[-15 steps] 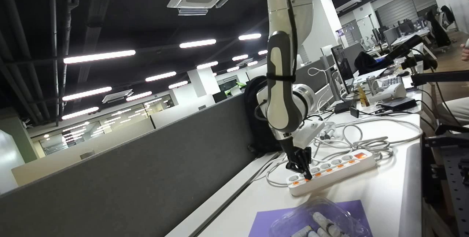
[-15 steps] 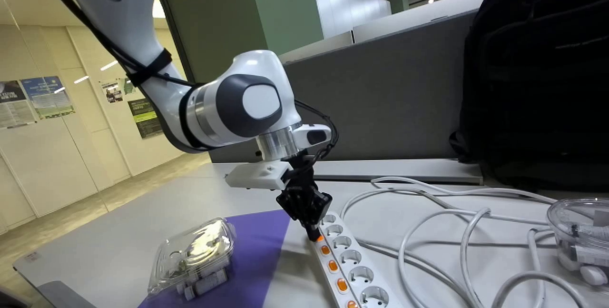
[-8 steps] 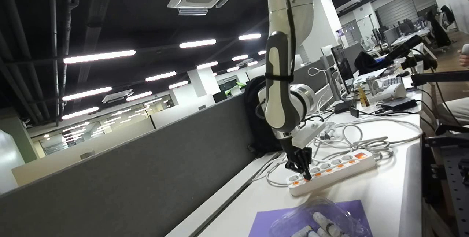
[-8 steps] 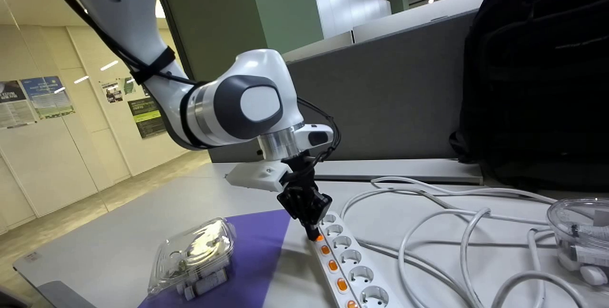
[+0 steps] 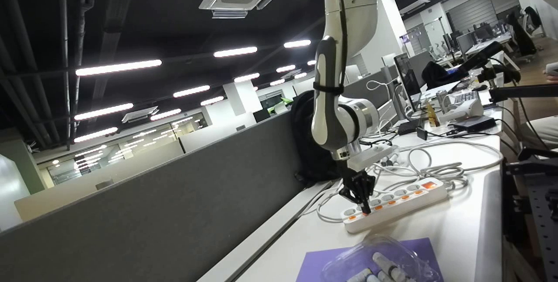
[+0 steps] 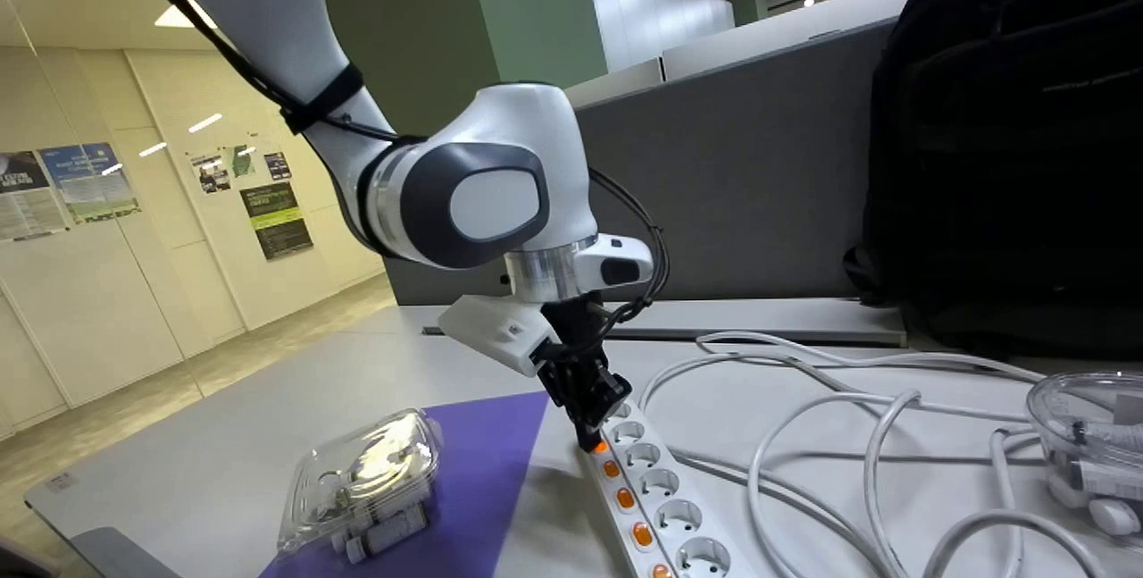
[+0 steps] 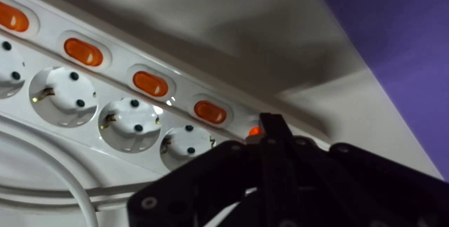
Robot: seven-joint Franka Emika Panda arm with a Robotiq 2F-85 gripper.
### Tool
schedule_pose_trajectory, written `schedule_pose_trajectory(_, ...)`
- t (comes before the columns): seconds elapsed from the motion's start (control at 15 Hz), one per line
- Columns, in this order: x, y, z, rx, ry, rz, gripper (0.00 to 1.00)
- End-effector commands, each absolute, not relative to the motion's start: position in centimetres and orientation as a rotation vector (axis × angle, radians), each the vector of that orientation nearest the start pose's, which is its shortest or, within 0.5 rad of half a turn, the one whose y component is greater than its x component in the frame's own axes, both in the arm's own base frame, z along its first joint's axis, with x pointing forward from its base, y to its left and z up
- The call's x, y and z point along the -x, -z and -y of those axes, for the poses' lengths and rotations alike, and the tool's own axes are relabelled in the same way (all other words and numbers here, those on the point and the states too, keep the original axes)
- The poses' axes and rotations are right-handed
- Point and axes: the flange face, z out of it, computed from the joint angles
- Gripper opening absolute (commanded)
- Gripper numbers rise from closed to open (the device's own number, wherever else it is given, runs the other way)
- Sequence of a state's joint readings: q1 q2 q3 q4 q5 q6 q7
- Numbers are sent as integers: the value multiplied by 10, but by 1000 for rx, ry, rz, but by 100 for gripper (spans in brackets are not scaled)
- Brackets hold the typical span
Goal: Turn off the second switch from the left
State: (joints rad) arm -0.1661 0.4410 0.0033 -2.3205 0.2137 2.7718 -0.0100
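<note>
A white power strip (image 5: 394, 215) with a row of orange switches and round sockets lies on the white table; it shows in both exterior views (image 6: 606, 499) and in the wrist view (image 7: 184, 97). My gripper (image 5: 365, 209) points down with its fingers together, also in an exterior view (image 6: 588, 441) and the wrist view (image 7: 275, 117). Its tips are at the second switch from the left, partly covering it. A bright orange part of that switch (image 7: 255, 131) shows beside the tips. The leftmost switch (image 5: 352, 217) shows in an exterior view; my gripper hides it in the wrist view.
A purple sheet (image 6: 487, 506) with a clear box of markers (image 6: 366, 480) lies beside the strip. White cables (image 6: 777, 422) loop behind it. A clear tub (image 6: 1085, 444), a black backpack (image 6: 1009, 158) and a grey partition (image 6: 732, 194) stand around.
My wrist and forearm have shifted and tilted, moving right in an exterior view, so the gripper stands more upright. The fingertips have stayed at about the same spot on the second switch.
</note>
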Motion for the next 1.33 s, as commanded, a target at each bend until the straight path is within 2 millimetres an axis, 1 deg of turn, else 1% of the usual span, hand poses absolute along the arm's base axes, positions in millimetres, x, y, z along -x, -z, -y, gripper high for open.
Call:
schedule_pose_trajectory(0.0, -506, -139, 111, 2950, -14, -638, 0)
schedule_pose_trajectory(0.13, -505, -132, 119, 2917, -51, -699, 0)
schedule_pose_trajectory(0.33, -509, -123, 133, 2865, -118, -780, 0)
schedule_pose_trajectory(0.4, -510, -122, 135, 2853, -132, -790, 0)
schedule_pose_trajectory(0.53, -513, -130, 133, 2847, -134, -771, 0)
schedule_pose_trajectory(0.67, -512, -141, 127, 2869, -113, -731, 0)
schedule_pose_trajectory(1.13, -492, -182, 95, 2991, -4, -576, 0)
schedule_pose_trajectory(1.2, -487, -189, 90, 3006, 10, -568, 26)
schedule_pose_trajectory(1.27, -484, -194, 86, 3021, 27, -555, 26)
